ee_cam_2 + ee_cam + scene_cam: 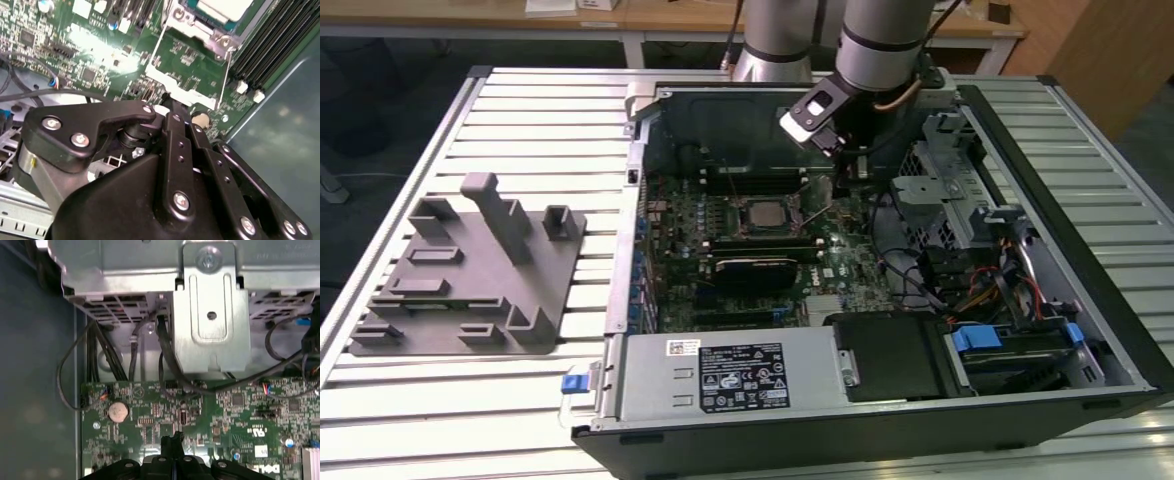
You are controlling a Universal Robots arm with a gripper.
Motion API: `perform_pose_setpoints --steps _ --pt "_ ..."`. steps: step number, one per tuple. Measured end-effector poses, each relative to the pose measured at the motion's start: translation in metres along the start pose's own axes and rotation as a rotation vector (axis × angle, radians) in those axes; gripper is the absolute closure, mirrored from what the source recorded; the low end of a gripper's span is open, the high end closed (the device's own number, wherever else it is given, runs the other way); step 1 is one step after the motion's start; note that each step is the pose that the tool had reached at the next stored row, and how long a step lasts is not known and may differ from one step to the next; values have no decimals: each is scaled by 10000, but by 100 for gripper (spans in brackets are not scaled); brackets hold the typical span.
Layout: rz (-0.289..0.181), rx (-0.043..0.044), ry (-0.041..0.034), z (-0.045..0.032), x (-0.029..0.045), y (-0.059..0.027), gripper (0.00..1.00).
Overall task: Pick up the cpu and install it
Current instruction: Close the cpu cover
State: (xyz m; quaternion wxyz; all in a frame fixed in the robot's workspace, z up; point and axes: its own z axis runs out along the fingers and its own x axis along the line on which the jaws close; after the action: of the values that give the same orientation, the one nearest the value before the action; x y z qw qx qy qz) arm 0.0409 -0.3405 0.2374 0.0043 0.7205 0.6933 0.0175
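Jaws on my black, bolted-link end effector [172,444] stand pressed together with nothing between them, as I read it in both wrist views; I am carrying no part. Its tip hangs just above the green printed motherboard [150,412], with a round silver coin cell [117,411] near it in the first wrist view.

Next out, in the second wrist view, is the cpu [225,7], a small flat square chip with a silver-grey metal top and a pale rim. It lies flat inside the bright metal socket frame [192,22], beyond the tip and clear of it. I judge it set in the socket rather than waiting to be picked up, though I cannot tell whether the frame is latched over it.

In the exterior view, the relation I care about is plain. The cpu [762,214] sits toward the exterior view's left of the end effector [851,178] and a little nearer that camera, close but apart. Being square, it offers no long axis; its edges run parallel to the board's.

Farther off, the open black tower computer case [1121,340] walls all this in. The large grey plastic fixture tray [467,290] lies well apart at the exterior view's left, on the slatted metal table [520,100].
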Motion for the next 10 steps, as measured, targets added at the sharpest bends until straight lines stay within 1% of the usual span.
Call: perform_pose_setpoints --steps 5,10 --pt "0 0 1 -4 -5 -130 89" --pt "0 -1 4 -9 -11 -288 89"
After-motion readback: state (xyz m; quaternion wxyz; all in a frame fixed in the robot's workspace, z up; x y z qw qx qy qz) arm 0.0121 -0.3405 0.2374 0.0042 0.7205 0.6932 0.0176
